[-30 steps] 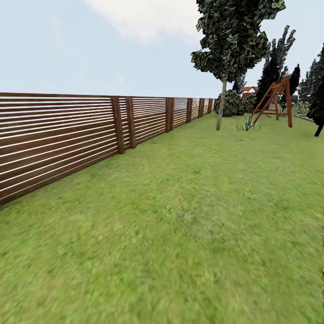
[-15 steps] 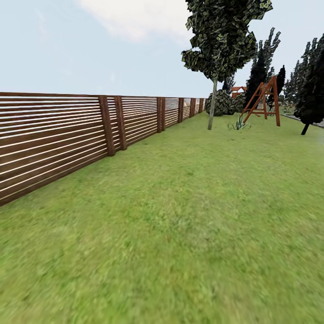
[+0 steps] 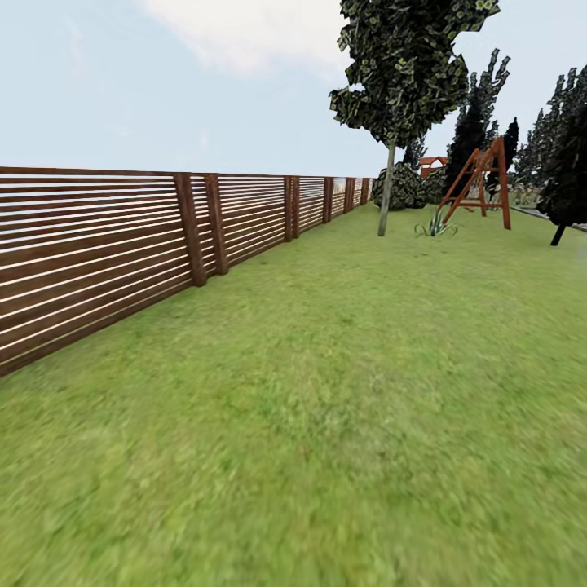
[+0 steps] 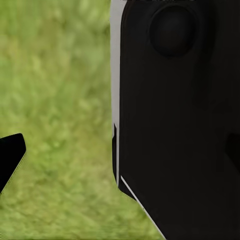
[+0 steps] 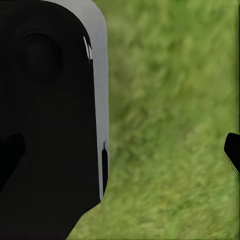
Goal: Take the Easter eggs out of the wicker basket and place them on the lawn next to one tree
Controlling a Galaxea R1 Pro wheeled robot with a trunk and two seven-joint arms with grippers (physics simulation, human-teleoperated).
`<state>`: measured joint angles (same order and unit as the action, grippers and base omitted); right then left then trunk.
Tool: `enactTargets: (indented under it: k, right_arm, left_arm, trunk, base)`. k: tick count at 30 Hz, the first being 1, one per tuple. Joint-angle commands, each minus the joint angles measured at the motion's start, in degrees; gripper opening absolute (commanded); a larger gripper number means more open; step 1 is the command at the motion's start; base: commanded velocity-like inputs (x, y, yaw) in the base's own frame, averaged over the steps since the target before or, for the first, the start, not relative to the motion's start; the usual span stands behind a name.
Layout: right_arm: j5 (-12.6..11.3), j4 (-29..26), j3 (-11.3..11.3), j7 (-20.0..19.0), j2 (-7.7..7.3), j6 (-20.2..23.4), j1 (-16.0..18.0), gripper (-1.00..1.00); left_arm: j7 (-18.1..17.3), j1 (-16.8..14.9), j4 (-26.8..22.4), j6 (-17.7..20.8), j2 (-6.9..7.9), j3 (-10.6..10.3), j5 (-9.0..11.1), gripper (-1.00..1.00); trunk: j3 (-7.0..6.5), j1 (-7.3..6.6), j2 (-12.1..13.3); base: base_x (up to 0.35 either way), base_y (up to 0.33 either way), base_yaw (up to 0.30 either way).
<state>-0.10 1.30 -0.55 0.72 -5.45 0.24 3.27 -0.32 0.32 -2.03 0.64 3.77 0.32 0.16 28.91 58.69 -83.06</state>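
Head view: wide lawn of mottled green grass, blurry up close. Landmark = brown slat fence; it bounds the grass on one side and runs away into the distance. Near the fence's far end, just off it on the grass, stands a tree w/ thin pale trunk and dark leafy canopy. Beside that tree, on the side away from the fence, a small spiky plant, then an orange-brown wooden swing frame, legs splayed on the grass. Rounded bush sits at the fence's far end, behind the tree. Dark conifers further from the fence, past the swing frame, one w/ a tilted dark trunk. Sky pale blue w/ white cloud above the fence line.

Task things: lawn and a tree are visible as above; the tree is well apart from the camera, far along the fence.

Left wrist view: big black robot part w/ light edge blocks much of the pic, grass behind it. One black claw fingertip pokes in at the edge over the grass; nothing touching it. 2nd finger not made out, so can't tell how far the left claw is open.

Right wrist view: similar, black body w/ grey rim, grass beyond. Small black fingertip at the frame edge, nothing on it. Right claw opening: can't tell either.
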Motion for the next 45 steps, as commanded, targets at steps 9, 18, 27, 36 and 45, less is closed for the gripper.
enactTargets:
  k: [9, 18, 27, 36, 45]
  right_arm:
    - [-0.1, 0.1, 0.0, 0.1, 0.00, 0.1, 0.1, 1.00]
    - [-0.1, 0.1, 0.0, 0.1, 0.00, 0.1, 0.1, 1.00]
    - [0.0, 0.3, 0.0, 0.1, 0.09, 0.0, 0.1, 1.00]
    - [0.0, 0.3, 0.0, 0.1, 0.07, 0.0, 0.1, 1.00]
    - [0.3, 1.4, -0.1, 0.1, 0.09, -0.1, 0.1, 1.00]
  left_arm:
    - [0.0, 0.0, -0.2, 0.1, 0.01, 0.0, 0.0, 1.00]
    - [0.0, 0.0, -0.1, 0.1, 0.01, 0.0, 0.0, 1.00]
    - [0.0, 0.0, -0.1, 0.1, 0.01, 0.0, 0.0, 1.00]
    - [0.0, 0.0, -0.1, 0.1, 0.01, 0.0, 0.0, 1.00]
    - [0.0, 0.0, -0.1, 0.1, 0.01, 0.0, 0.0, 1.00]
  trunk:
    - [0.04, 0.03, 0.0]
    - [0.04, 0.03, 0.0]
    - [-0.31, 0.03, 0.0]
    - [-0.64, 0.03, 0.0]
    - [-1.36, 0.03, 0.0]
  base:
    - [0.343, 0.000, 0.000]
    - [0.343, 0.000, 0.001]
    - [0.343, 0.000, 0.031]
    - [0.343, 0.000, 0.001]
    - [0.343, 0.000, 0.000]
